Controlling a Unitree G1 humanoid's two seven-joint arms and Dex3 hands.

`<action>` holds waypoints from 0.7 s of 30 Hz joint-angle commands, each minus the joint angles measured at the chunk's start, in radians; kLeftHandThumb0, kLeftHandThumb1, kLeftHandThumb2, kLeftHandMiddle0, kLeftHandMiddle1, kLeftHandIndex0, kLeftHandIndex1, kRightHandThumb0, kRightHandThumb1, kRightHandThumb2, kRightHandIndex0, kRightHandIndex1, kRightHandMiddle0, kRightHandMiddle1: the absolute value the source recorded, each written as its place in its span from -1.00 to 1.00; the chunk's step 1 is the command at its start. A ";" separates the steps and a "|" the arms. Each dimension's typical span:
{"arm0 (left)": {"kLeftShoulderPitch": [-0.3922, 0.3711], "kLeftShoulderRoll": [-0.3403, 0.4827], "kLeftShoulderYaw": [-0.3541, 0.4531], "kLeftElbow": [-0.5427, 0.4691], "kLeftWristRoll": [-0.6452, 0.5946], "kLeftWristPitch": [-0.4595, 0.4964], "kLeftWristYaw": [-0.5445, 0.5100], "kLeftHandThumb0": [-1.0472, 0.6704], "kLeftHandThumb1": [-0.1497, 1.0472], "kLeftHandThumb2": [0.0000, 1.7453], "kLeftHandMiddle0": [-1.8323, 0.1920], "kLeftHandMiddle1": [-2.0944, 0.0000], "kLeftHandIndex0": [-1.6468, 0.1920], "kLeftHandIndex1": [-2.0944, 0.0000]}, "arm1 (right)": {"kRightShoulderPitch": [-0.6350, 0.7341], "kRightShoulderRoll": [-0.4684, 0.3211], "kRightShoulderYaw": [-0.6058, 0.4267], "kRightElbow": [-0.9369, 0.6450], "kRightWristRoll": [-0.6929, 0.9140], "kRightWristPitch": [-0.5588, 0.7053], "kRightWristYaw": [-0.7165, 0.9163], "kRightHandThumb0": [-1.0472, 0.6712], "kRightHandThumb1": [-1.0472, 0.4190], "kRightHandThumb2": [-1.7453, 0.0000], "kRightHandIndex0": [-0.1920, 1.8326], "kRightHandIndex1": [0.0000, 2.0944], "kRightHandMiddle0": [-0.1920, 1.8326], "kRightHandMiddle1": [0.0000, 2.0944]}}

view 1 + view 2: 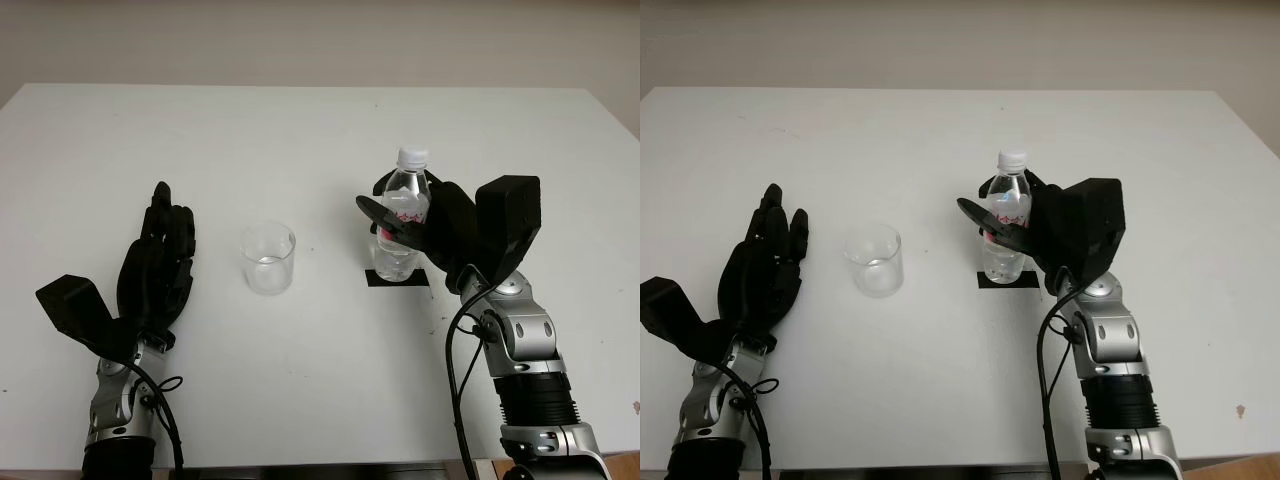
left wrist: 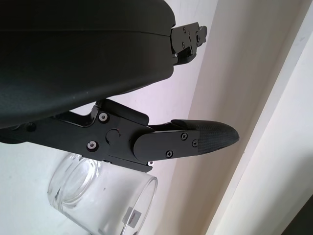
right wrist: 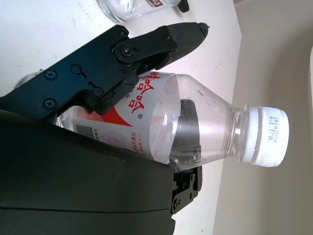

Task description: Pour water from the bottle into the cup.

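Note:
A clear plastic water bottle (image 1: 403, 215) with a white cap and a red-and-white label stands upright on a black square mark (image 1: 412, 279), right of the table's middle. My right hand (image 1: 380, 203) is shut on the bottle's body, with the thumb across the label and fingers behind it; the right wrist view shows this grasp on the bottle (image 3: 205, 122) up close. A clear cup (image 1: 268, 258) stands upright to the left of the bottle, about a hand's width away. My left hand (image 1: 165, 235) is open, left of the cup and apart from it. The cup (image 2: 98, 196) shows below its fingers.
The white table (image 1: 320, 130) spreads wide behind and between the objects. Its far edge meets a pale wall. Both forearms come in from the near edge.

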 commanded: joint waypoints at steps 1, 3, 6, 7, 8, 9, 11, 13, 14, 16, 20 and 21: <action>0.008 0.006 0.003 0.001 0.004 0.005 0.002 -0.58 1.00 -0.50 0.95 0.95 0.95 0.95 | 0.005 0.000 -0.003 -0.006 -0.004 -0.031 0.005 -0.21 -1.00 0.57 0.73 1.00 0.33 1.00; 0.007 0.006 0.005 0.000 0.001 0.007 0.002 -0.58 1.00 -0.51 0.95 0.95 0.95 0.95 | 0.012 0.004 -0.004 -0.003 -0.006 -0.037 0.001 -0.21 -1.00 0.56 0.73 1.00 0.34 1.00; 0.006 0.007 0.008 -0.003 -0.004 0.014 0.001 -0.59 1.00 -0.53 0.95 0.95 0.95 0.95 | 0.016 0.010 -0.007 -0.001 -0.006 -0.036 -0.001 -0.21 -1.00 0.56 0.74 1.00 0.34 1.00; 0.006 0.006 0.009 -0.004 -0.007 0.015 0.000 -0.59 1.00 -0.53 0.95 0.95 0.95 0.95 | 0.018 0.011 -0.008 -0.001 -0.005 -0.038 -0.001 -0.21 -1.00 0.56 0.74 1.00 0.34 1.00; 0.006 0.007 0.010 -0.006 -0.009 0.017 -0.001 -0.59 1.00 -0.54 0.95 0.95 0.96 0.95 | 0.021 0.013 -0.010 0.000 -0.004 -0.042 0.000 -0.21 -1.00 0.55 0.74 1.00 0.34 1.00; 0.007 0.008 0.010 -0.007 -0.010 0.017 -0.003 -0.59 1.00 -0.54 0.95 0.95 0.96 0.95 | 0.023 0.014 -0.011 0.001 -0.003 -0.045 -0.002 -0.21 -1.00 0.55 0.74 1.00 0.34 1.00; 0.008 0.010 0.010 -0.008 -0.009 0.018 -0.003 -0.58 1.00 -0.53 0.95 0.95 0.96 0.95 | 0.026 0.017 -0.012 0.000 -0.006 -0.045 -0.008 -0.21 -1.00 0.56 0.74 1.00 0.34 1.00; 0.008 0.010 0.011 -0.010 -0.011 0.021 -0.003 -0.57 1.00 -0.52 0.95 0.95 0.96 0.95 | 0.030 0.018 -0.010 0.002 -0.013 -0.053 -0.013 -0.22 -1.00 0.57 0.73 1.00 0.32 1.00; 0.008 0.013 0.010 -0.009 -0.010 0.020 -0.006 -0.57 1.00 -0.52 0.96 0.95 0.96 0.95 | 0.031 0.018 -0.008 0.002 -0.017 -0.055 -0.016 -0.22 -1.00 0.57 0.71 1.00 0.31 1.00; 0.009 0.017 0.008 -0.010 -0.004 0.021 -0.004 -0.57 1.00 -0.51 0.95 0.95 0.95 0.95 | 0.033 0.021 -0.005 0.003 -0.025 -0.060 -0.026 -0.22 -1.00 0.59 0.68 1.00 0.27 1.00; 0.011 0.017 0.010 -0.016 -0.008 0.028 -0.002 -0.57 1.00 -0.50 0.95 0.95 0.95 0.95 | 0.033 0.019 -0.002 0.008 -0.030 -0.064 -0.023 -0.22 -1.00 0.60 0.63 1.00 0.22 1.00; 0.012 0.014 0.013 -0.018 -0.013 0.030 0.000 -0.57 1.00 -0.51 0.95 0.95 0.95 0.95 | 0.033 0.018 -0.003 0.011 -0.025 -0.062 -0.014 -0.24 -1.00 0.65 0.57 1.00 0.16 1.00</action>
